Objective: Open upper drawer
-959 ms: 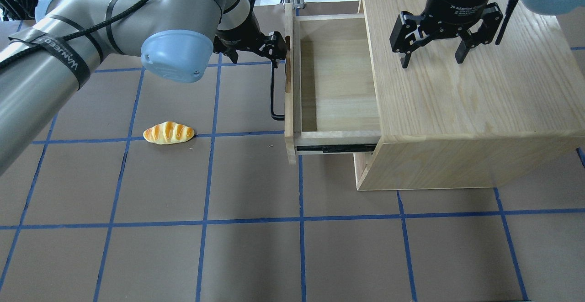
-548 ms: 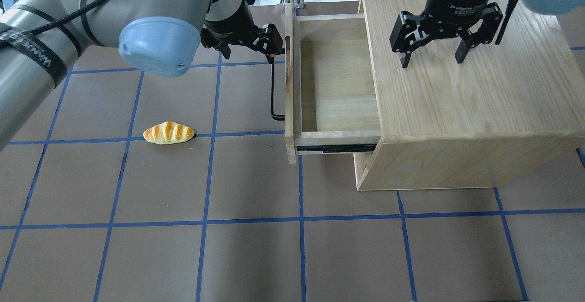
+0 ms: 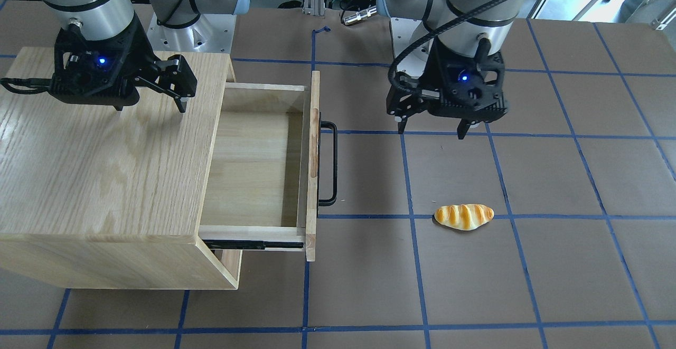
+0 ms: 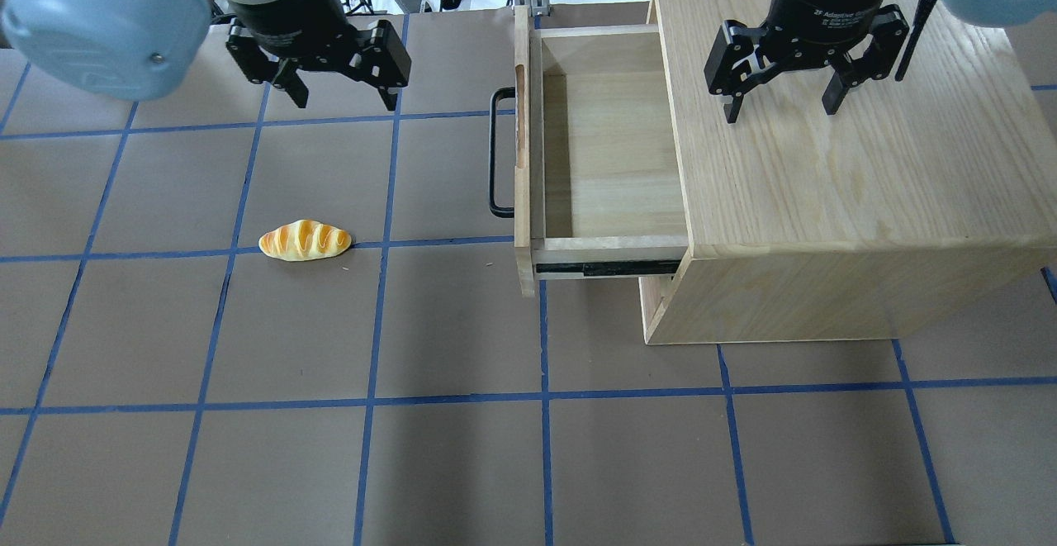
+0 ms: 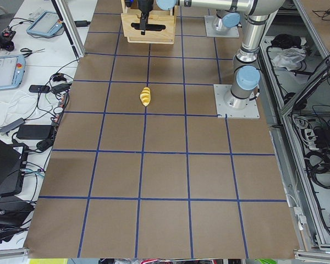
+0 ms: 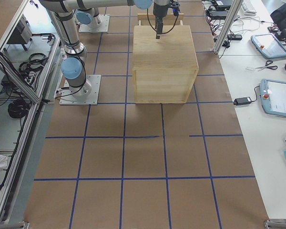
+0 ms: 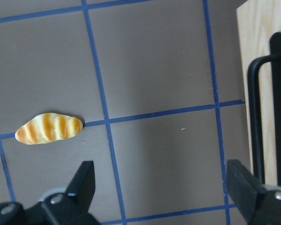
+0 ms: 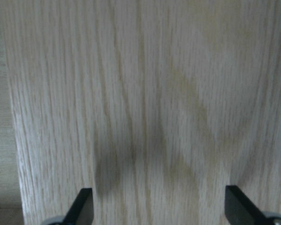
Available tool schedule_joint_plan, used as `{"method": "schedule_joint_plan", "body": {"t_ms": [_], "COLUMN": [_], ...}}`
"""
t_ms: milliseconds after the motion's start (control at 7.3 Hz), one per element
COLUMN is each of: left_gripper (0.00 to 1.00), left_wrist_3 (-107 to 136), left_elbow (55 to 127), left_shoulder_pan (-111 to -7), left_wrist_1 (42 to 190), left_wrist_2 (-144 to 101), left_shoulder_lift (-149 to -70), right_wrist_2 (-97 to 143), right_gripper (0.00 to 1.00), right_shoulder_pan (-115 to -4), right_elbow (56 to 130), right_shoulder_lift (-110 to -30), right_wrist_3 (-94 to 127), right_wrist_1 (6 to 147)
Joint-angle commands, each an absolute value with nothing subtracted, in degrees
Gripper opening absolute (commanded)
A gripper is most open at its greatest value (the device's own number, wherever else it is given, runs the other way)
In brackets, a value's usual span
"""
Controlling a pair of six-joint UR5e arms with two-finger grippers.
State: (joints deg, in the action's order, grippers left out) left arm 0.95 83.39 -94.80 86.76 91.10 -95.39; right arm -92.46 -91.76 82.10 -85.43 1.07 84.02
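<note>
Standing pulled well out of the cabinet (image 4: 826,182), the upper drawer (image 4: 611,158) looks as good as open.

Its pale box shows bare and empty in the overhead view, the black side rail (image 4: 607,267) is exposed along the near side, and nothing touches the black bar handle (image 4: 494,154). The left gripper (image 4: 343,98) hangs over the bench (image 4: 454,447) with its jaws spread and empty, apart from the handle. The right gripper (image 4: 782,110), likewise spread and empty, hangs over the cabinet top; whether its tips touch the wood cannot be told. A toy bread roll (image 4: 305,240) lies on the bench, well apart from the drawer. The pull itself seems done. Whether the rail has more travel left is not visible.
</note>
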Motion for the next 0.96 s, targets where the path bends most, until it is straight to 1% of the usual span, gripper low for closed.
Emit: {"method": "schedule_joint_plan", "body": {"t_ms": [0,411,822], "left_gripper": [1.0,1.0,1.0], "left_wrist_3": [0.27,-0.18,-0.53], "left_elbow": [84.2,88.5,88.77], "left_shoulder_pan": [-90.46,-88.85,-89.03], "left_wrist_1": [91.75,90.71,90.44], "left_wrist_2": [92.2,95.89,94.67], "left_shoulder_lift": [-91.68,-89.65,-88.95], "right_wrist_2": [-92.46,-92.46,-92.46], "right_gripper": [1.0,1.0,1.0], "right_shoulder_pan": [-91.76,-91.76,-91.76], "right_elbow": [82.09,82.09,82.09], "right_shoulder_lift": [-85.43,-85.43,-85.43], "right_wrist_3": [1.06,1.14,1.05], "right_wrist_1": [84.02,84.02,84.02]}}
